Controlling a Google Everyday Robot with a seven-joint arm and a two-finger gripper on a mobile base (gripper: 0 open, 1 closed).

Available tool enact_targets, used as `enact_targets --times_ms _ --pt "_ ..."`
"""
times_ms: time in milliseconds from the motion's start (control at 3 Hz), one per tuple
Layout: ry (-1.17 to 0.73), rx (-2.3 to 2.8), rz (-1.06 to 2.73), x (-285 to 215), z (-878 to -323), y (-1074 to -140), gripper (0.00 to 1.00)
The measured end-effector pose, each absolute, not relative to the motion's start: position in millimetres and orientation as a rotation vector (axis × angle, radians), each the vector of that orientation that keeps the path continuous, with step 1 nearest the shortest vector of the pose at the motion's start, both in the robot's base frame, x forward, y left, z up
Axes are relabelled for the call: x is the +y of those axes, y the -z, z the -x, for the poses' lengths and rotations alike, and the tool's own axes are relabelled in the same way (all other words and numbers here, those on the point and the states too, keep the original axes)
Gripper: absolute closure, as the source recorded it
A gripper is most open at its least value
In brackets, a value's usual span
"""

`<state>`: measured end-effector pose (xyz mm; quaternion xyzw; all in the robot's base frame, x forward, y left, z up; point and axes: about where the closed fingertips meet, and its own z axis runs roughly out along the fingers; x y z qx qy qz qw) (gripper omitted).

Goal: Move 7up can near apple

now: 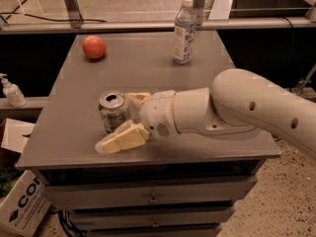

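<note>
— How is the light?
— Dim and warm, from overhead. The gripper, low over the near part of the table with its fingers spread around the 7up can, throws a soft shadow beneath itself.
— Any glare?
— A pale sheen on the can's top between the fingers, and faint highlights on the bottle and apple far beyond the gripper.
</note>
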<state>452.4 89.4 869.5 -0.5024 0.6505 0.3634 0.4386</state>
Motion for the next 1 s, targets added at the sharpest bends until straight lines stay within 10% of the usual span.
enact_targets --times_ms 1000 --pt "-0.872 1.662 1.189 92 -460 -870 0.87"
